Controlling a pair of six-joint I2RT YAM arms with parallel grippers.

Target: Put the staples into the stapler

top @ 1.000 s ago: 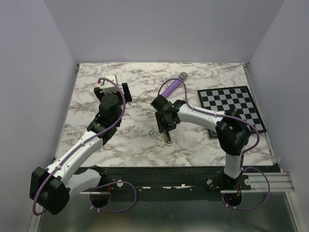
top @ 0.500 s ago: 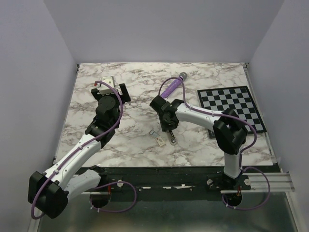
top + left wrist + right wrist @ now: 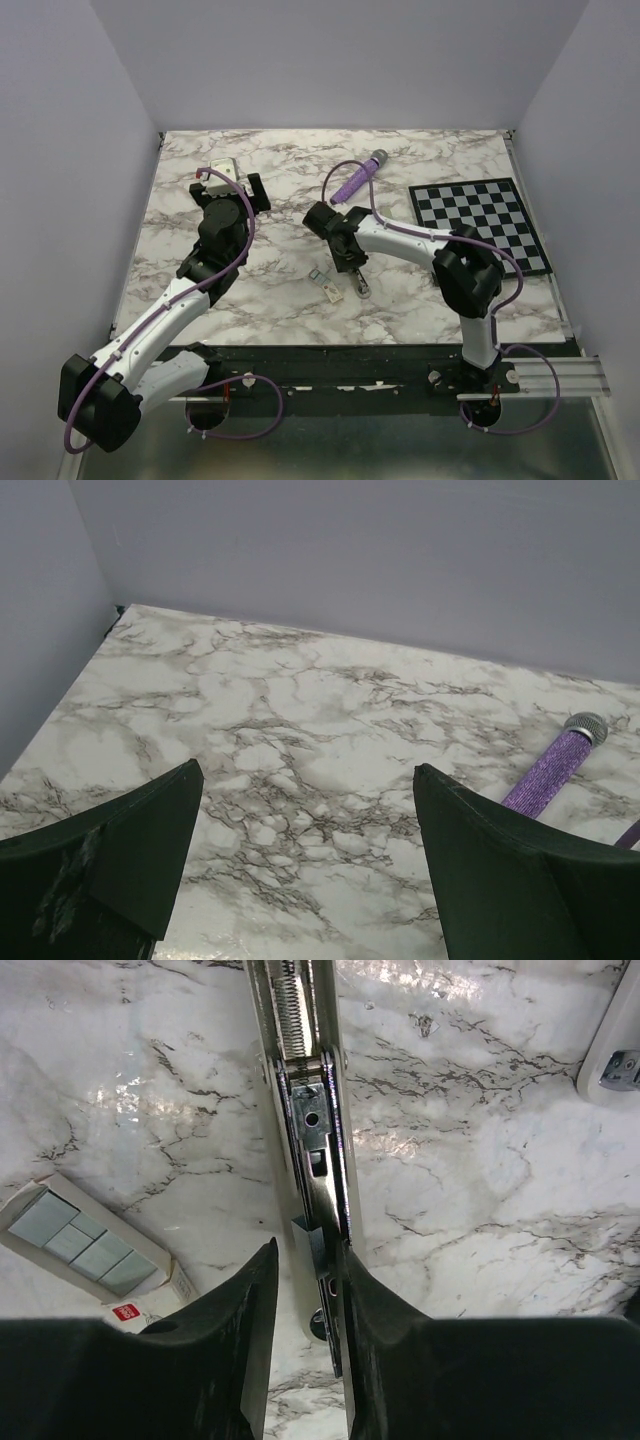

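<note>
1. Right gripper [image 3: 310, 1255]: jaws narrowed but not yet clamped on the stapler [image 3: 310, 1130], one finger on each long side of it.
2. Stapler lying open on the marble table [image 3: 270, 300]. Silver metal rail and spring exposed, running toward 12 o'clock in the right wrist view. In the top view, just on the 6 o'clock side of table centre, poking out from under the gripper.
3. Staples box [image 3: 90, 1242]: cream tray with grey strips showing, flat on the table at 9 o'clock of the stapler. Near it, not touching.
4. Purple cylinder [image 3: 355, 178] at 12 o'clock of the right gripper, well apart, grey tip toward the back wall.
5. Checkerboard [image 3: 480, 225] at 3 o'clock, flat on the table.
6. Left gripper [image 3: 307, 770]: jaws wide apart, holding nothing, above bare marble at about 10 o'clock of the stapler, well apart from it.
</note>
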